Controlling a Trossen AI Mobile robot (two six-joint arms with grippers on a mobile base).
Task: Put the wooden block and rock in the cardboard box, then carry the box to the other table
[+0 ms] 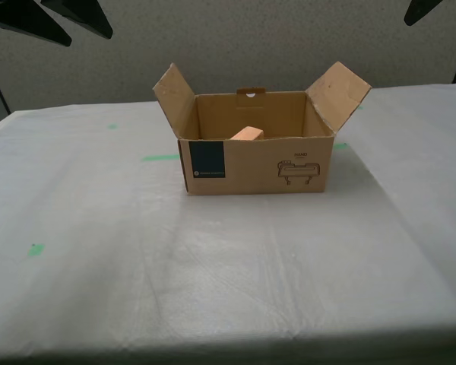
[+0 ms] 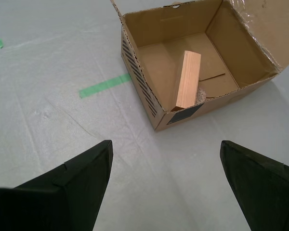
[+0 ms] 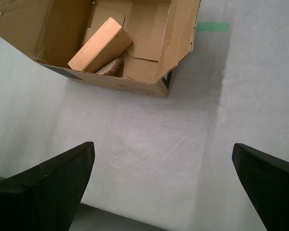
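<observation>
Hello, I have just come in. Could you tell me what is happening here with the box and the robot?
Nothing is being held right now. The cardboard box stands open on the other table, the one with a wrinkled whitish sheet and green tape marks. The wooden block leans tilted inside it, with the rock beside its raised end. My first hand and my second hand are both open, apart from the box.

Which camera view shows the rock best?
The first wrist view: the rock lies inside the box, partly under the wooden block. The second wrist view shows only a sliver beside the block. The exterior view hides it behind the box wall.
</observation>
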